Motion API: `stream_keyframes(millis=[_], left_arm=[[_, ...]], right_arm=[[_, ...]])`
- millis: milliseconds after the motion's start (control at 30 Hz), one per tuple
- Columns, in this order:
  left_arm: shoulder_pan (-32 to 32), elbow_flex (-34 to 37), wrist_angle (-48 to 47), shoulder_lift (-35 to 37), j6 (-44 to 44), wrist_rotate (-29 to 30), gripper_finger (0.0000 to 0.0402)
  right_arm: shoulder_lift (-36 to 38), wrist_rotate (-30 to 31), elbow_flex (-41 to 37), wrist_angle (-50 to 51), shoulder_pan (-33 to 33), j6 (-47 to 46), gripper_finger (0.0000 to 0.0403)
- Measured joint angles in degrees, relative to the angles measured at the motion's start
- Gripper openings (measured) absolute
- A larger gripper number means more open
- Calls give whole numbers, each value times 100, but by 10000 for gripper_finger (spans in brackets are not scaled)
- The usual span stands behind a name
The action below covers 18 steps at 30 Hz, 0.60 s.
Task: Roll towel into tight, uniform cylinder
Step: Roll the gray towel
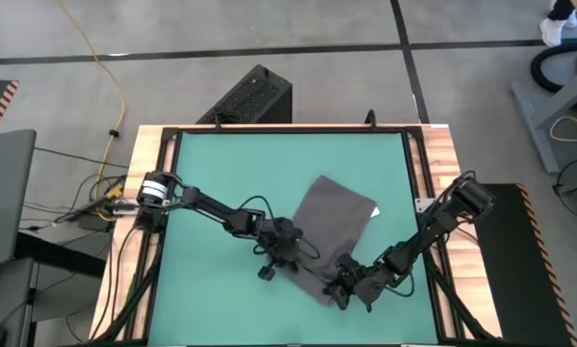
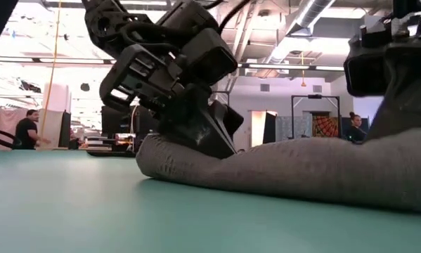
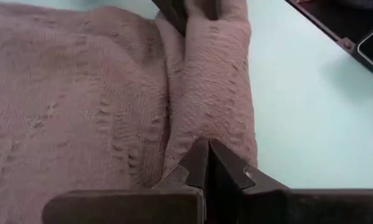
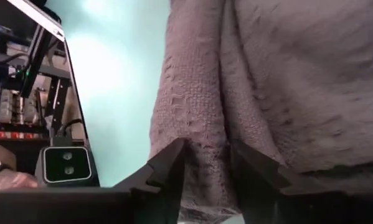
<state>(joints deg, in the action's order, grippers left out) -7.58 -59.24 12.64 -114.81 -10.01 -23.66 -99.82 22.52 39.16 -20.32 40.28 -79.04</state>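
Cloth: dark grey towel, lying slantwise on the green counter, right of centre; small white tag at its far right edge.
Rolled part: near edge turned over into a low, soft fold, only about one turn deep; most of the cloth lies flat beyond it.
Left gripper: at the left end of the fold; fingers clenched together, tips pressing onto the middle of the fold itself.
Right gripper: at the near right end of the fold; fingers parted either side of the fold, straddling it, not pinched tight on it as far as the wrist view shows.
Step in hand: by my judgement, the early turns of the roll, both ends being worked together.
Next move calls for: both ends carried forward evenly over the flat cloth, with steady downward pressure, so the cylinder stays tight and does not taper.
Risk: fold looks loose and may slump.
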Motion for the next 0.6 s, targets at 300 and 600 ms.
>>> stream_keyframes(millis=[300,600], left_arm=[[266,-17,124,-209,464,-506,0],[381,-13,-54,-236,931,-744,0]], right_arm=[[1377,989,0,1830,-173,777,159],[1445,968,4,3317,-1696,1698,148]])
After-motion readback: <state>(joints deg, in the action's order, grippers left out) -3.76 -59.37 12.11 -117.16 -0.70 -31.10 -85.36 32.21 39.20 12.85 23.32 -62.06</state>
